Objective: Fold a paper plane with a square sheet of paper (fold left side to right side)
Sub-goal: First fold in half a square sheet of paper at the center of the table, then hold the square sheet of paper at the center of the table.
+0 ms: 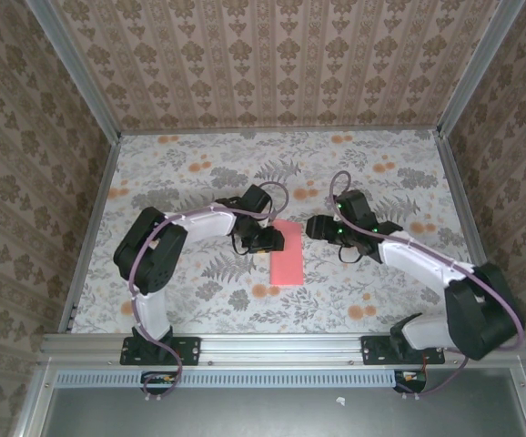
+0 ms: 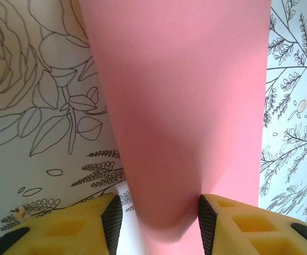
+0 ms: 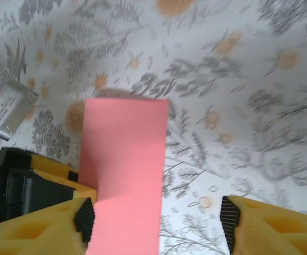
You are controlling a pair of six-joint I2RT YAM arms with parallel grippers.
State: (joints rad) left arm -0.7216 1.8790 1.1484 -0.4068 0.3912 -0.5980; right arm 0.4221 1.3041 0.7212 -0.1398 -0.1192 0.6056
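Observation:
The square sheet of paper (image 1: 288,259) lies on the flowered table as a narrow salmon-pink rectangle, folded over on itself. My left gripper (image 1: 270,238) is at its upper left edge. In the left wrist view the jaws (image 2: 160,212) stand apart around a rounded bulge of the paper (image 2: 180,106); the bulge touches the right pad, and bare table shows beside the left pad. My right gripper (image 1: 313,228) hovers open just right of the sheet. In the right wrist view the paper (image 3: 124,159) runs past the left pad (image 3: 84,217), with a wide gap to the right one.
The flower-print tabletop (image 1: 199,182) is ringed by patterned walls and a metal frame (image 1: 272,344) along the near edge. The left gripper's yellow and black body (image 3: 31,183) sits close to the left of the right gripper's fingers.

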